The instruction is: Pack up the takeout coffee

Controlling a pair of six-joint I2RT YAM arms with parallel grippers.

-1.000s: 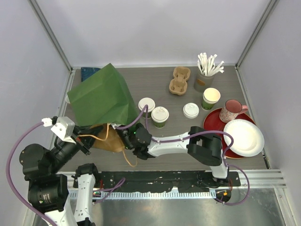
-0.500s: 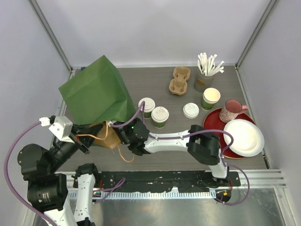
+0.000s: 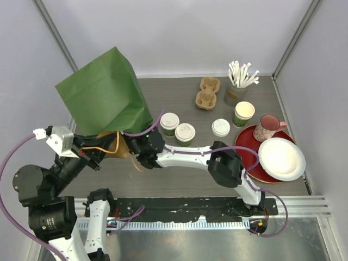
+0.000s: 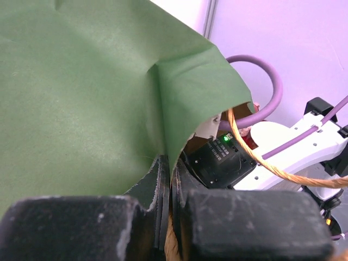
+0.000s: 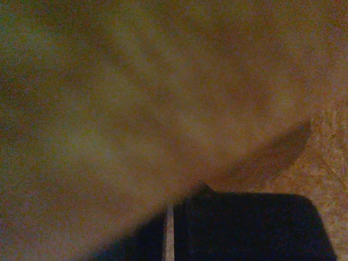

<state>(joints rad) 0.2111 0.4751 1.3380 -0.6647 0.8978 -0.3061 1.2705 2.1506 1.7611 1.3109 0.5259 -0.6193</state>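
My left gripper (image 4: 171,182) is clamped on the rim of the green paper bag (image 3: 103,100), and my right gripper (image 3: 136,149) is buried in its mouth, closed. Pulling them apart hard could tear that thin rim. The bag holds nothing I can see but that gripper, the pulp carrier (image 3: 207,92) is bare, and the far lidded cup (image 3: 169,122) and near lidded cup (image 3: 185,134) stand just right of the bag.

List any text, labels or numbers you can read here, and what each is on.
Nothing is readable in any view.
Lidded green cups: any print is too small to read.
Small white sticker on the right arm: blurred, unreadable.
Green paper bag: no print on the faces shown.
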